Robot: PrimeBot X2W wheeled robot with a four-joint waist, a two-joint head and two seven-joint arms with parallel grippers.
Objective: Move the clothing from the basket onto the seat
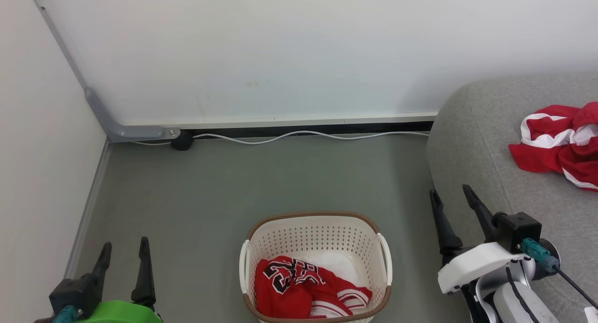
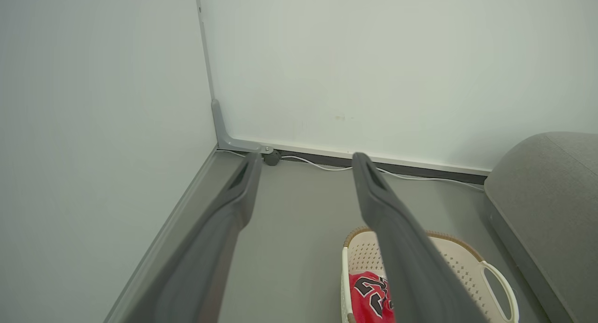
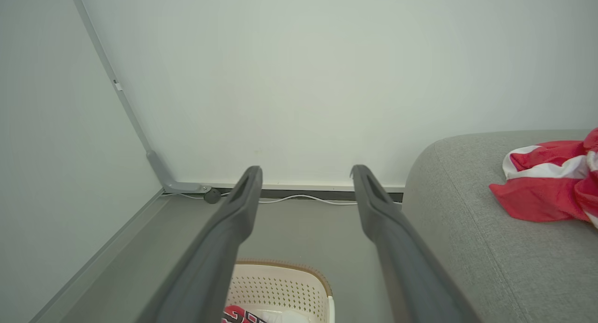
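The cream-white basket (image 1: 317, 232) with a brown rim stands on the grey floor at the bottom centre. Inside it lies the red jersey (image 1: 294, 288) with black numerals, also seen as the jersey (image 2: 369, 295). The red garment with white stripes (image 1: 558, 145) lies crumpled on the grey sofa (image 1: 472, 140) at the right. My left gripper (image 1: 124, 250) is open, low at the left of the basket and apart from it. My right gripper (image 1: 451, 196) is open and empty between basket and sofa.
A white wall runs behind, with a black baseboard and a white cable (image 1: 303, 135) along the floor. A grey corner bracket (image 1: 140, 132) and a side wall close off the left. Bare grey floor (image 1: 261, 183) lies between wall and basket.
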